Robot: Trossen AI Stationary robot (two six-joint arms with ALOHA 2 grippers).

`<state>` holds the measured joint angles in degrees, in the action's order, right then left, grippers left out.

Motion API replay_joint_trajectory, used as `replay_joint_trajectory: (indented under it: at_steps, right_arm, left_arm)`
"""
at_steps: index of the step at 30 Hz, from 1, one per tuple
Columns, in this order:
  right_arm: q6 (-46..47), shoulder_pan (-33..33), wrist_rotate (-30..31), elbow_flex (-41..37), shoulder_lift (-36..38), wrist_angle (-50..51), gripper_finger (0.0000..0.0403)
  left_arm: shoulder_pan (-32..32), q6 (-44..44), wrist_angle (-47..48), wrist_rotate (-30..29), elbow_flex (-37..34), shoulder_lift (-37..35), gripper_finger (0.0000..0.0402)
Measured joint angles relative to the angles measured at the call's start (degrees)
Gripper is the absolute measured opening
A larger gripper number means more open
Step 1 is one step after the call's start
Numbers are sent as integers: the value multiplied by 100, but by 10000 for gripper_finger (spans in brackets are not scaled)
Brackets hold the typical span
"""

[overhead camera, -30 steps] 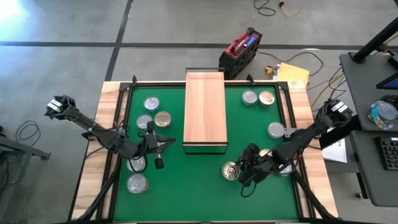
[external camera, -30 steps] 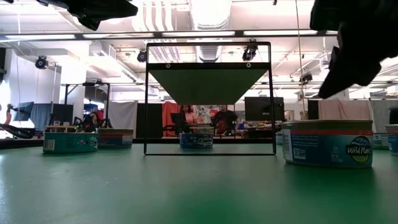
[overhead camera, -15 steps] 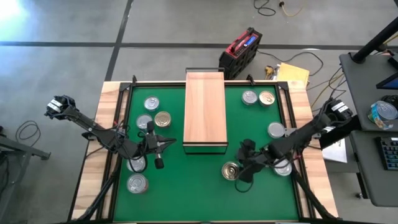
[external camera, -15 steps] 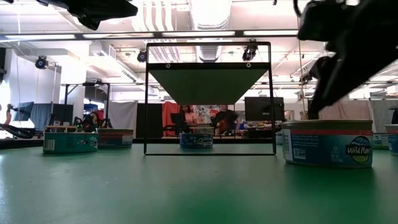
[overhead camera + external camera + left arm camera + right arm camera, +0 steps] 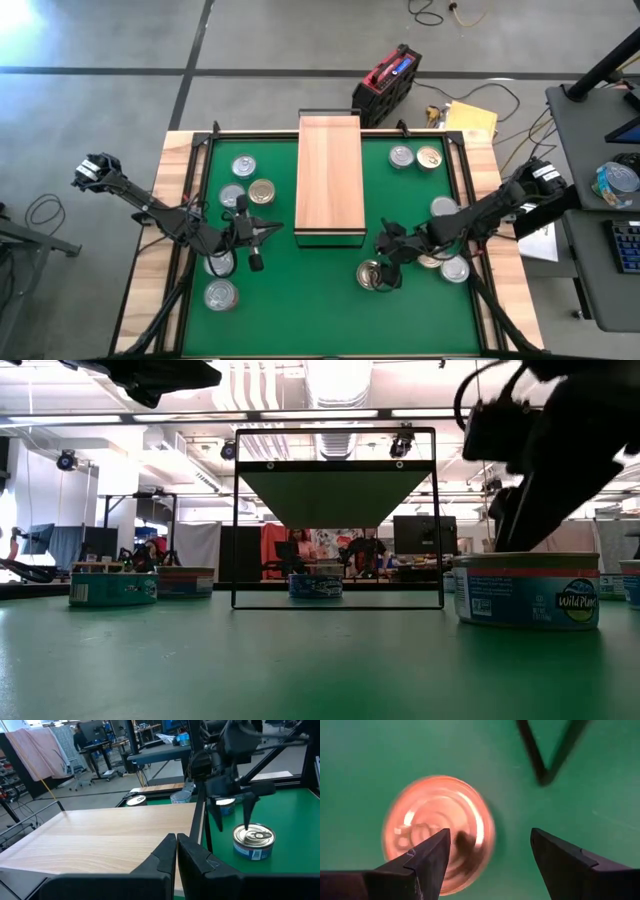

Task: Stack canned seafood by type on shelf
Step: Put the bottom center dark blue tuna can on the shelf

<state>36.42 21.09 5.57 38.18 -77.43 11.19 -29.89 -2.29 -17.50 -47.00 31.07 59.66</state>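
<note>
**Desk:** How far along are we?

**Operator:** Barely begun, I judge. The table (image 5: pixel 330 300) carries a bare shelf (image 5: pixel 329 175) at its middle, and every tin I see sits on the green mat: one cluster (image 5: pixel 245 185) on the left, others on the right. My right hand (image 5: pixel 385 258) hovers with fingers apart over a lone tin (image 5: pixel 372 275) near the shelf's front end. My left hand (image 5: pixel 272 230), fingers together, waits beside the shelf.

L pincer (image 5: pixel 176 851) shut beside shelf (image 5: pixel 107 832); R pincer (image 5: pixel 233 815) (fingers apart) above tin (image 5: pixel 253 840).
</note>
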Motion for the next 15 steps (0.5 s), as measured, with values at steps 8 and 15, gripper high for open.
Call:
replay_joint_trajectory:
  at_steps: [8, 15]
  right_arm:
    - [-27, -205, -462, -416, -19, -766, 269]
    - [18, -299, -756, -800, -63, -1500, 242]
  left_arm:
    - [0, -1, -2, 0, 0, 0, 0]
    - [0, -1, 0, 0, 0, 0, 0]
